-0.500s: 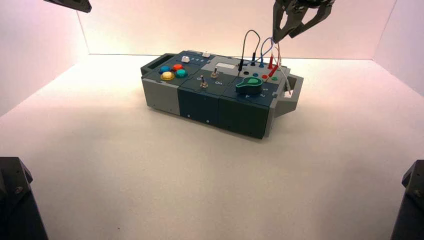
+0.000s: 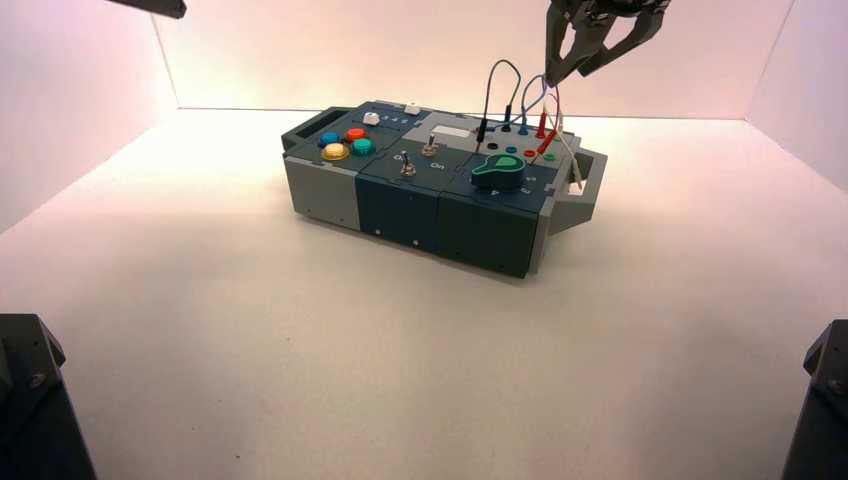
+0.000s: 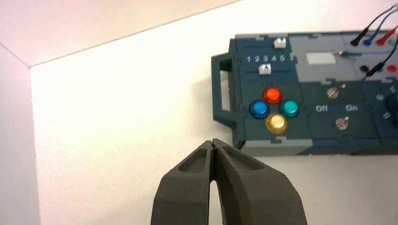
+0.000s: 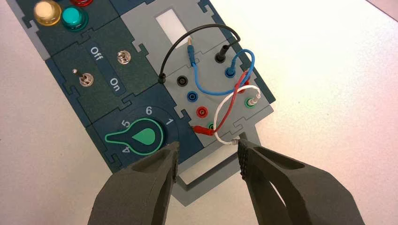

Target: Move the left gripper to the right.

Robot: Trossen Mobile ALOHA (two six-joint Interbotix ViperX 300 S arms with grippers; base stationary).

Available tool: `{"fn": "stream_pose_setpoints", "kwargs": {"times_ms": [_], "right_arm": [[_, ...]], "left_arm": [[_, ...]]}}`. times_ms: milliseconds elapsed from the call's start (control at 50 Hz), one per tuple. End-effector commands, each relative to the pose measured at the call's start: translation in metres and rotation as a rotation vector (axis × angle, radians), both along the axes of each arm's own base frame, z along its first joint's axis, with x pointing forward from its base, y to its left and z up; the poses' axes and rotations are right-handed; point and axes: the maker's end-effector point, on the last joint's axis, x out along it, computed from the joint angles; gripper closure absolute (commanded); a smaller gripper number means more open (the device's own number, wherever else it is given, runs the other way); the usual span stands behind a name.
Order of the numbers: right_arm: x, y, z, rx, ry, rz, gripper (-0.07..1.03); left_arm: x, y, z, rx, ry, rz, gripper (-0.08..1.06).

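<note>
My left pincer (image 3: 213,146), pressed together, hangs over the table (image 2: 300,330) left of the box (image 2: 430,180); my right pincer (image 4: 206,157), spread, hovers above the wires (image 4: 220,101).

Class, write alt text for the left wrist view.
The left gripper, fingers shut, hovers over the white table beside the box's handle end. Beyond sit orange, blue, green and yellow buttons.

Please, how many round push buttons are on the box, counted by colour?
Orange button: 1
Blue button: 1
Teal button: 1
Yellow button: 1
Total: 4
</note>
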Motion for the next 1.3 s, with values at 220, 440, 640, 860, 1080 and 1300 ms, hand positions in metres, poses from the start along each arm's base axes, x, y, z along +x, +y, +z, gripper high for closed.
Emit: {"fn": "stream_pose_setpoints", "kwargs": {"times_ms": [220, 440, 640, 860, 1080, 1300], "right_arm": [[0.004, 0.001, 0.013, 0.02, -0.037, -0.006, 0.34], [0.004, 0.001, 0.013, 0.02, -0.037, -0.006, 0.34], [0.005, 0.001, 0.014, 0.02, -0.038, -0.006, 0.34], [0.004, 0.002, 0.015, 0.02, -0.038, -0.004, 0.34], [0.004, 0.002, 0.015, 0.02, -0.035, -0.005, 0.34], [0.005, 0.002, 0.016, 0.024, -0.036, -0.008, 0.34]], "left_arm": [[-0.006, -0.022, 0.02, 0.007, -0.103, -0.043, 1.01], [-0.021, -0.065, 0.011, -0.042, -0.044, -0.165, 1.01], [-0.034, -0.089, 0.006, -0.114, 0.017, -0.181, 1.01], [-0.05, -0.107, -0.004, -0.136, 0.049, -0.213, 1.01], [-0.057, -0.124, -0.008, -0.209, 0.065, -0.158, 1.01], [-0.057, -0.149, -0.014, -0.233, 0.093, -0.168, 1.01]]}}
